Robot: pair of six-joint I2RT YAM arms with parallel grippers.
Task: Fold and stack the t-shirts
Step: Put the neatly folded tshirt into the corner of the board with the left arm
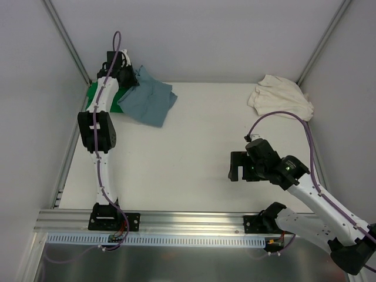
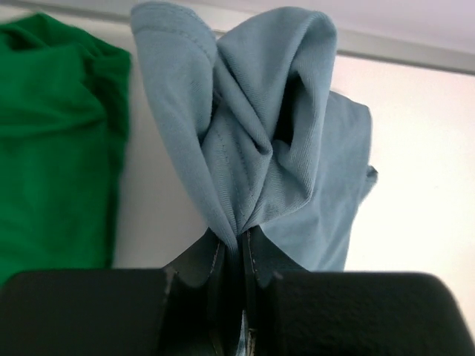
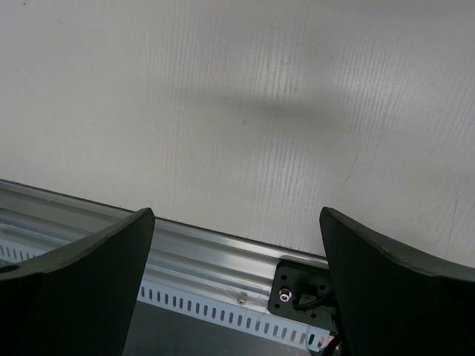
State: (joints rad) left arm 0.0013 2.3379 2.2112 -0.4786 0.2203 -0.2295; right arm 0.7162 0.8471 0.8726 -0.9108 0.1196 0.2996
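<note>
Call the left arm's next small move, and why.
Probably set the blue tee down beside the green one and let it go. The left gripper is shut on a bunched fold of it, it hangs in the far corner beside the green tee, and the right gripper hangs open, empty.

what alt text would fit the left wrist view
The left gripper is shut on a bunched fold of the blue-grey t-shirt, which fans out above it. A green t-shirt lies to the left on the white table.

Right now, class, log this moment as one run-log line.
left gripper: shut on blue-grey t-shirt | right gripper: open, empty | green t-shirt: beside blue-grey one | cream t-shirt: far right, crumpled
</note>
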